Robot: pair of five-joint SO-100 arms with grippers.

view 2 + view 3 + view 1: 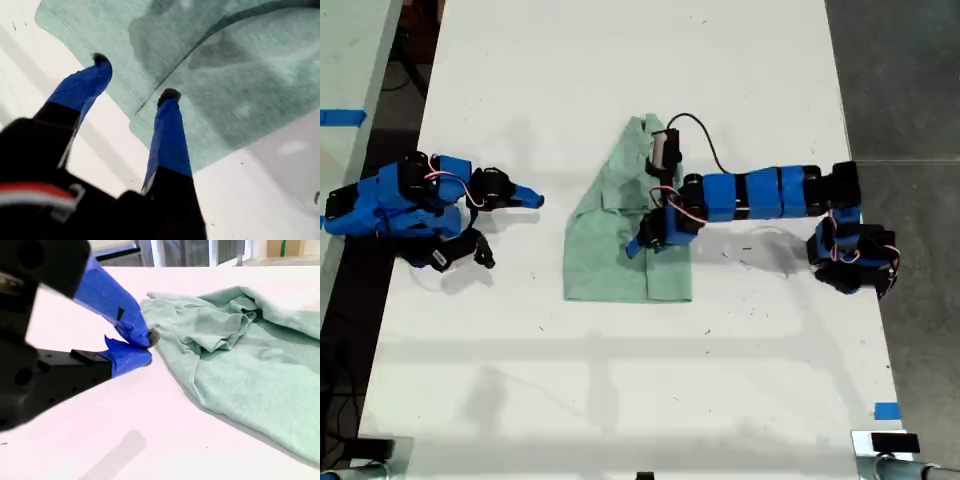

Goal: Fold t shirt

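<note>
White table (620, 380); blue tape (886, 411) at edge.

T shirts: one t shirt (620, 240)
Robot arms: two
Grippers: two, first gripper (132, 77) and second gripper (147, 347)
Tables: two tables (620, 400)
Blue tape markers: two

My first claw (134, 75) is hovering with its two blue fingers (169, 140) spread apart over the edge of the shirt (240, 85). One dark fingertip is sitting over a folded hem, the other over a flat layer near the white tabletop (260, 200). The fabric is lying in overlapping layers with soft creases, and nothing is caught between the fingers
</note>
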